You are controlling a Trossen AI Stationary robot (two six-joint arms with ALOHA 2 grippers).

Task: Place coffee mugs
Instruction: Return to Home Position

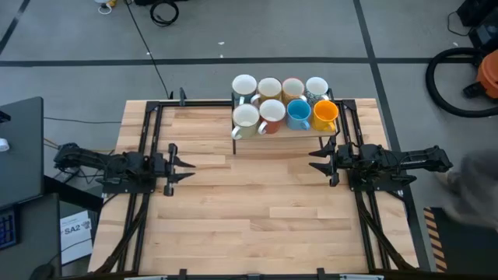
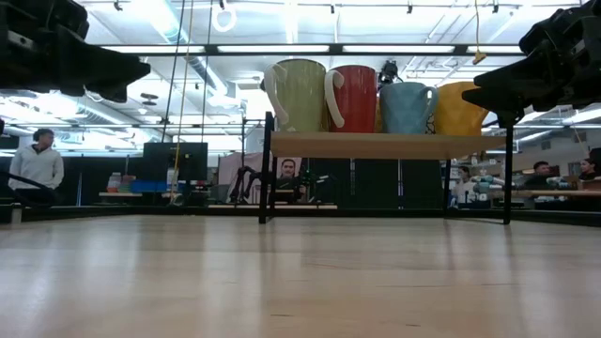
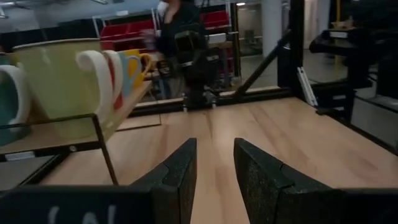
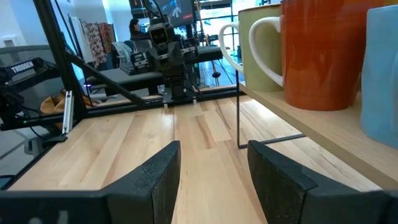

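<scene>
Parking the arms: this looks like the step in hand, since all eight mugs (image 1: 272,111) stand on the shelf (image 2: 385,144). Any retreat is best made straight back along each arm's own side, clear of the shelf legs.
Mugs: two rows of four on the shelf, right of centre at the table's far edge. The front row is pale green, red-brown, blue, orange.
Left claw (image 1: 192,169): over the table's left side, well apart from the shelf; fingers parted narrowly, holding nothing.
Right claw (image 1: 313,160): over the right side, near the shelf's front right leg; fingers parted wider, empty.
Risk: the right claw is the nearer one, so a sideways swing could nudge the shelf.
Surface: pale wood-plank table (image 1: 249,225), with black rails down both sides.
Room: grey floor, bright ceiling strip lights, and desks with a person (image 2: 38,164) far behind.
</scene>
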